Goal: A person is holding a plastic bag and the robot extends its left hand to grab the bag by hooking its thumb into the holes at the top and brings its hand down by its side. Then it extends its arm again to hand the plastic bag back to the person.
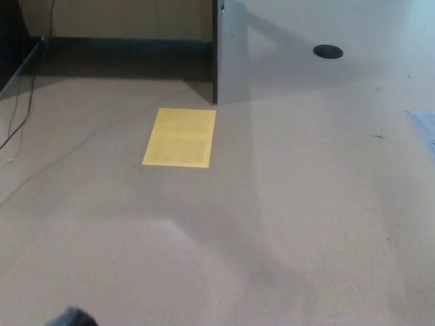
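Head view. The camera looked down on a tan carpeted floor [285, 224]. A flat yellow rectangular sheet [180, 137] lay on the floor, left of centre and toward the far side. Just beyond it rose the dark vertical edge of a pale partition panel [216, 51], with a dark baseboard [122, 44] running left from it. A small black round disc [327, 51] sat on the floor at far right. A thin dark cable [20, 112] trailed along the left edge. At the near left border, a small blurred grey-blue scrap [71, 317] showed, possibly the plastic bag's top; it could not be identified. Neither robot hand appeared, so their state could not be told.
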